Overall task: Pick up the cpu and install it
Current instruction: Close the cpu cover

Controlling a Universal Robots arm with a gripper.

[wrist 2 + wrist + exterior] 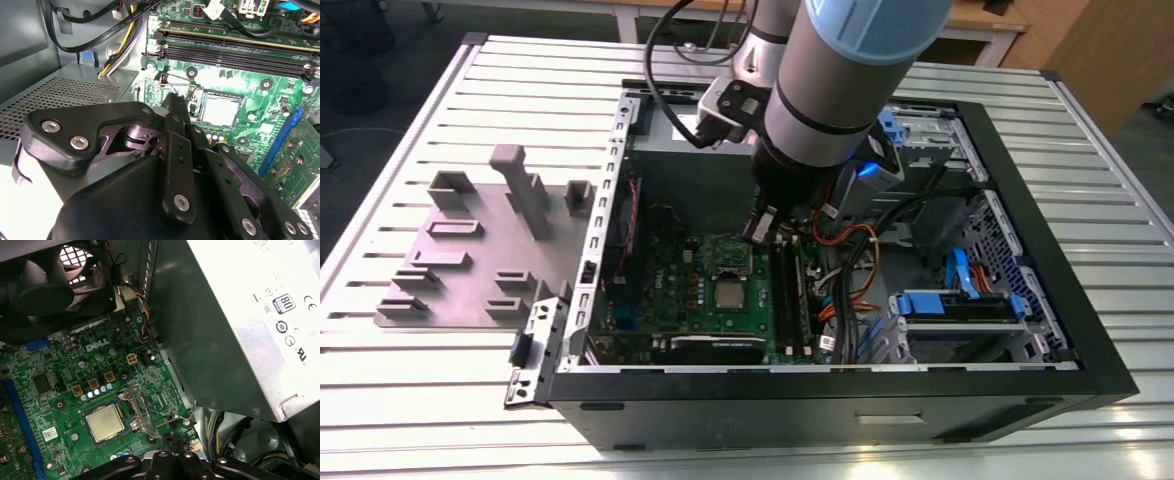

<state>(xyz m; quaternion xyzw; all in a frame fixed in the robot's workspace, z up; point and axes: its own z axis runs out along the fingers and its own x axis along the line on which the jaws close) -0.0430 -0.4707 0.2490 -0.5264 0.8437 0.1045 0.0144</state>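
Observation:
The cpu (730,291) lies flat in its socket on the green motherboard (680,300), silvery top up, and it shows in both wrist views (220,110) (104,422). The hinged silver socket frame (137,407) stands swung back beside it, its wire lever (165,82) off to the side. My gripper (761,228) hangs inside the open computer case, just above the board and beside the socket on the lever's side. Its black fingertips (174,100) are pressed together with nothing between them. The gripper (170,441) is apart from the cpu.
The grey power supply box (240,325) stands close beside the gripper. A black fan (55,285) and memory slots (235,50) border the socket. Orange and black cables (854,260) and blue drive brackets (961,300) crowd the case at the exterior view's right. A grey fixture plate (474,250) lies outside it.

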